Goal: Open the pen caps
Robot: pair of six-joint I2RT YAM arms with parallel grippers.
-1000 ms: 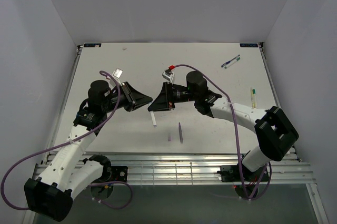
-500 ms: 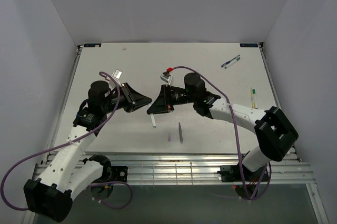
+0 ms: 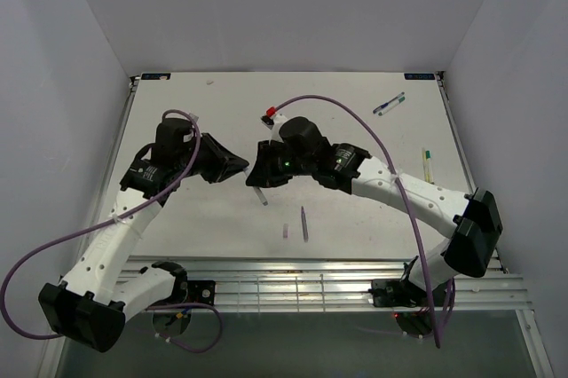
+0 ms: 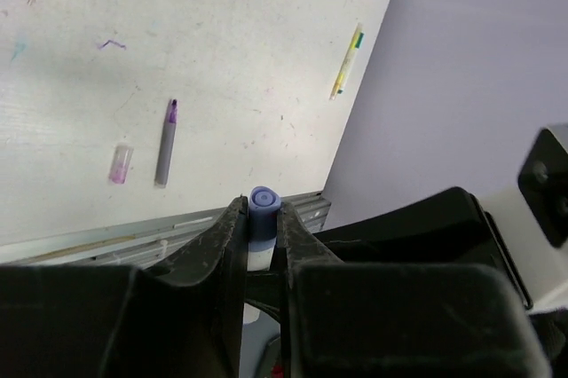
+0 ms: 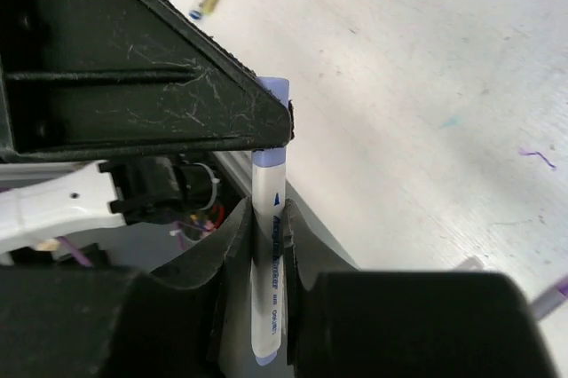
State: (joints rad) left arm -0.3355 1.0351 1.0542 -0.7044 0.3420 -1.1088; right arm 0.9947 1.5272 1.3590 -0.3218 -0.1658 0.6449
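Both end effectors meet above the middle of the bench [image 3: 355,209], sharing one pen [image 5: 269,294] between them. My left end effector [image 4: 264,218] is clenched on the blue cap [image 4: 264,199]. My right end effector [image 5: 269,227] is clamped around the whitish barrel just below it. Cap and barrel look joined. On the bench nearby lie an uncapped purple pen [image 3: 303,224] and, just beside it, a loose purple cap [image 3: 285,231]. A yellow-green pen [image 3: 428,163] rests near the right edge.

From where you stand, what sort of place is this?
Probably a robotics lab bench: a white table boxed in by plain walls, a left arm and right arm bolted at its edge, loose pens.
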